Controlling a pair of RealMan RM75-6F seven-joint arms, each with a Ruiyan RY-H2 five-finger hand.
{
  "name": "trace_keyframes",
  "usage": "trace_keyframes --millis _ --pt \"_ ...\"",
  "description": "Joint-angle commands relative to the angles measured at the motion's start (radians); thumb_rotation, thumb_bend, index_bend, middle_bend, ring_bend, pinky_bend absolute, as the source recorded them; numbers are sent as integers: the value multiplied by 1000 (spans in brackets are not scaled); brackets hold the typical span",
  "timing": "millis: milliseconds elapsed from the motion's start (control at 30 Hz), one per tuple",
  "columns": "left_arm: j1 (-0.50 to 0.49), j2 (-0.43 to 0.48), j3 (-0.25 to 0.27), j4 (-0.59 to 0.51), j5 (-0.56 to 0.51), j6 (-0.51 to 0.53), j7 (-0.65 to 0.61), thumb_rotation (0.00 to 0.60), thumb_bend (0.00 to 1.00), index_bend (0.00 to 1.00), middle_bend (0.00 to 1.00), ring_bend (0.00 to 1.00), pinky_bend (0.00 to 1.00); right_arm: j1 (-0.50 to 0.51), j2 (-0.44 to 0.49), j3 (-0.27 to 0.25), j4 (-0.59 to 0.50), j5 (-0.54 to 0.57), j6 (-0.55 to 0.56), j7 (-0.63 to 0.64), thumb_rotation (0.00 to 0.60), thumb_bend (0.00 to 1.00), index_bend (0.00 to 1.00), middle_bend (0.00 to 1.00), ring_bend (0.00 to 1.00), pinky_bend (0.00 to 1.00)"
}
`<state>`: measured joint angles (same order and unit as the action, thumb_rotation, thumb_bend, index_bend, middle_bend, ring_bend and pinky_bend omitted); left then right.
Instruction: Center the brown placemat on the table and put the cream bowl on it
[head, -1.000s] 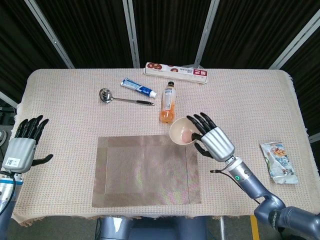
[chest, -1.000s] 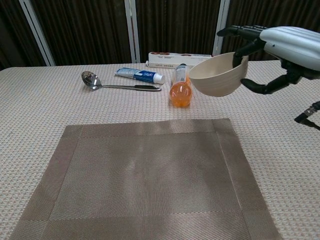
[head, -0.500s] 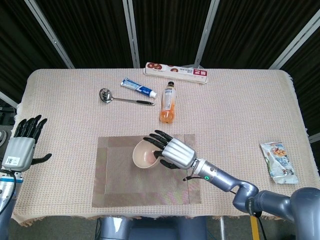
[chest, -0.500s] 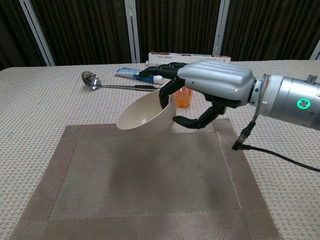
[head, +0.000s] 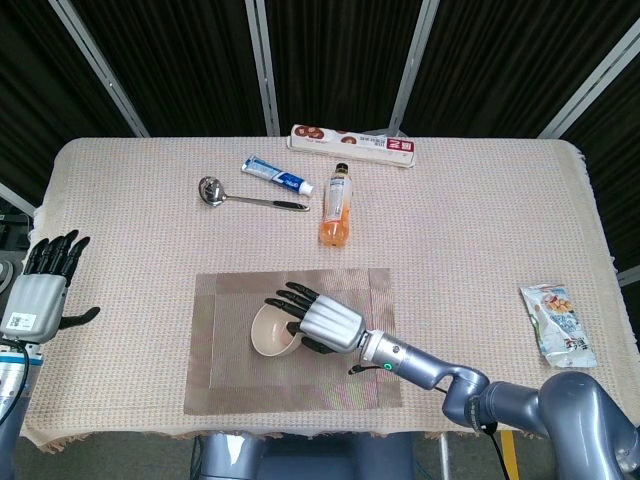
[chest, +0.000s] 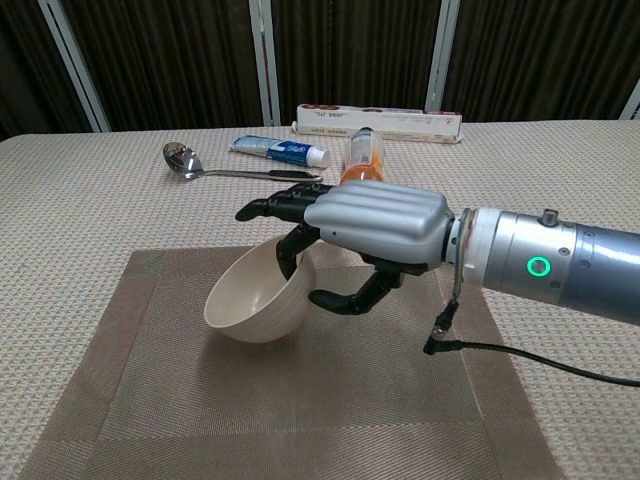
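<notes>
Right hand (chest: 375, 225) grips cream bowl (chest: 255, 300) over brown placemat (chest: 130, 400).

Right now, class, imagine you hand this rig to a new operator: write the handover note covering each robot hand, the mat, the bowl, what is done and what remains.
Right robot hand grips the bowl by its rim, tilted, over the mat; whether it touches the mat is unclear.
Left robot hand is open, holding nothing, at the table's left edge.
Done: mat lies flat near the table's middle front; bowl carried over it.
Left: set the bowl upright on the mat, let go, pull the arm back.
</notes>
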<state>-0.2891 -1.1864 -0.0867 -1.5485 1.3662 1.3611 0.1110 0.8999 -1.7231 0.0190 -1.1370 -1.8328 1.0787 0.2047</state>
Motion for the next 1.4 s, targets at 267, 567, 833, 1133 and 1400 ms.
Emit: trace_keyframes --millis 267,567,833,1133,1400 --pt "4 3 2 -12 15 2 -1 600 0 0 0 0 0 -4 -47 -27 39 -4 13 -31 600 257 392 11 0 0" --pt "5 4 1 -13 18 -7 -6 600 0 0 0 0 0 -27 9 -43 1 12 30 -77 600 137 0 0 0 0" --pt "12 8 3 -19 30 3 -5 600 0 0 0 0 0 -113 169 -66 -120 12 159 -125 600 127 0 0 0 0" --pt "42 6 17 -31 48 49 38 600 0 0 0 0 0 -315 427 -74 -296 149 333 -234 600 0 0 0 0 0" --pt "98 -1 48 -52 86 133 95 600 0 0 0 0 0 -520 568 -69 -468 381 449 -249 600 0 0 0 0 0"
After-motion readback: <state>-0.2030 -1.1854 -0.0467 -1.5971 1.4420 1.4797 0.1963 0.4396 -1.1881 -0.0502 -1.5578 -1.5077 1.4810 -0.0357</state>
